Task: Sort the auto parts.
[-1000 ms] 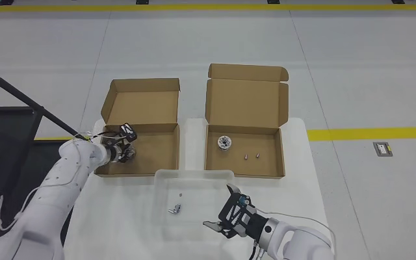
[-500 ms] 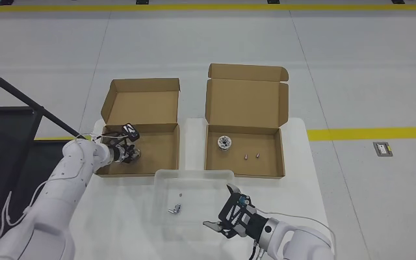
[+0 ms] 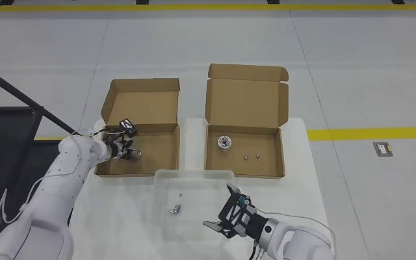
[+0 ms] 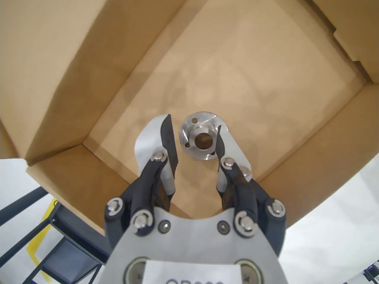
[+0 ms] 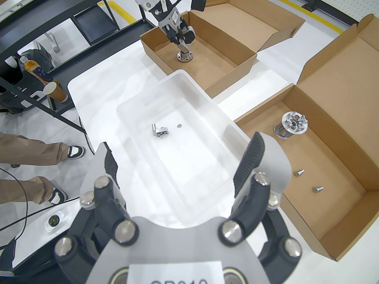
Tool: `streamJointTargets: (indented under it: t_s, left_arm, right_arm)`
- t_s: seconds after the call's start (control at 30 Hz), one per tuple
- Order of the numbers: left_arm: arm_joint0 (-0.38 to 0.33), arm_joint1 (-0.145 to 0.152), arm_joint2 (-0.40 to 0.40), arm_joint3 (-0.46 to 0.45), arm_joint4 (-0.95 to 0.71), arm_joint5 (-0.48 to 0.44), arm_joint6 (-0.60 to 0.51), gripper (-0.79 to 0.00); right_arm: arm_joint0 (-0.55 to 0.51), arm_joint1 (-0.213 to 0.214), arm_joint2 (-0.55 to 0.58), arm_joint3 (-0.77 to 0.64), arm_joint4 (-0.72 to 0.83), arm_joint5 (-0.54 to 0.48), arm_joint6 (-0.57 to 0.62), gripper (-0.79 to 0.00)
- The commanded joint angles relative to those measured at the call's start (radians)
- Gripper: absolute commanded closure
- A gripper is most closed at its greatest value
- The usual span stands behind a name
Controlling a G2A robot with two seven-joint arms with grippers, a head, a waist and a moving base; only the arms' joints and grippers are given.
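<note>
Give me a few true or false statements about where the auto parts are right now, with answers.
1. The flanged part sits in the left box. True.
2. The white bin holds two screws. False: it holds a small bracket; the screws lie in the right box.
3. The right gripper has its jaws open. True.
4. The round hub is in the left box. False: it is in the right box.
</note>
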Motion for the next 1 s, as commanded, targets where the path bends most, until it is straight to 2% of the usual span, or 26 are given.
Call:
streamJointTargets:
  t_s: [0.0,0.07,0.2,0.4,0.67,0.83,0.97]
  left_arm:
    - [-0.009,0.010,-0.003,-0.009,0.010,-0.054,0.028,-0.366]
    - [-0.018,0.021,-0.006,-0.024,0.023,-0.108,0.056,-0.419]
    - [-0.015,0.045,-0.011,-0.072,0.053,-0.203,0.121,-0.468]
    - [0.048,0.101,0.012,-0.237,0.068,-0.216,0.271,-0.508]
    - [0.125,0.242,0.080,-0.557,0.072,-0.216,0.392,-0.511]
    - [0.153,0.343,0.129,-0.771,0.022,-0.216,0.393,-0.514]
    - [0.152,0.419,0.210,-0.949,-0.032,-0.216,0.383,-0.533]
  right_arm:
    - [0.000,0.000,0.000,0.000,0.000,0.000,0.000,-0.785]
    - [0.000,0.000,0.000,0.000,0.000,0.000,0.000,-0.785]
    - [0.000,0.000,0.000,0.000,0.000,0.000,0.000,-0.785]
    - [0.000,0.000,0.000,0.000,0.000,0.000,0.000,-0.785]
    - [0.000,0.000,0.000,0.000,0.000,0.000,0.000,-0.785]
    - [0.000,0.000,0.000,0.000,0.000,0.000,0.000,-0.785]
    - [0.000,0.000,0.000,0.000,0.000,0.000,0.000,-0.785]
